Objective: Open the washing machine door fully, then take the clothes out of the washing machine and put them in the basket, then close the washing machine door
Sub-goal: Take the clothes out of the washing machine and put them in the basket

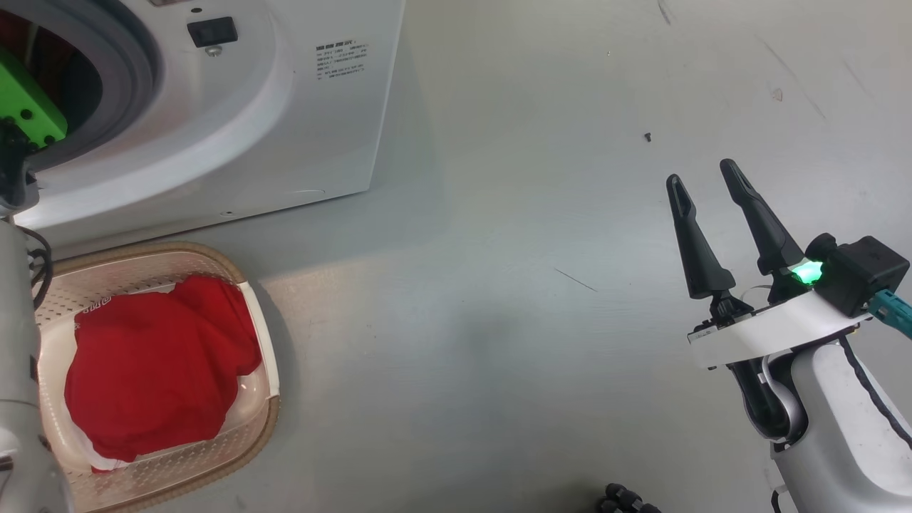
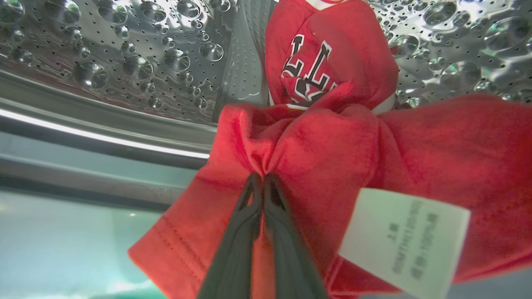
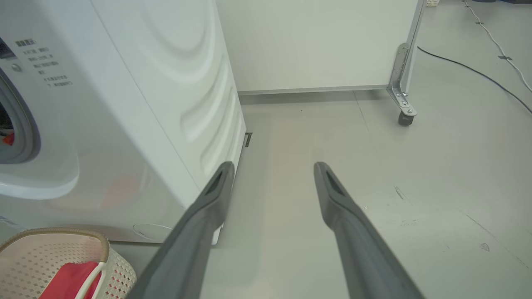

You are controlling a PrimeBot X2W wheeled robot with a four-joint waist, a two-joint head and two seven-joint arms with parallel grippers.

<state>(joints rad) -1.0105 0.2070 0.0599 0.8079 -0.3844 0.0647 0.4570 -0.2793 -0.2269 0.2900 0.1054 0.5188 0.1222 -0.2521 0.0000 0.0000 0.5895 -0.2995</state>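
Left fingers (image 2: 237, 232) pinch closed on the red jersey (image 2: 332, 141) inside the drum (image 2: 124, 54), a white tag (image 2: 403, 241) beside them; right fingers (image 1: 695, 242) spread apart above the floor (image 1: 499, 285); the basket (image 1: 273, 413) beside the washing machine (image 1: 320, 128) holds red clothing (image 1: 157, 370)

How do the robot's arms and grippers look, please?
The right gripper and left gripper each have two long, tapering dark fingers. The right wrist has a white plate, a green light, a black box, and a black cable along its pale forearm. The left arm bears a green block.
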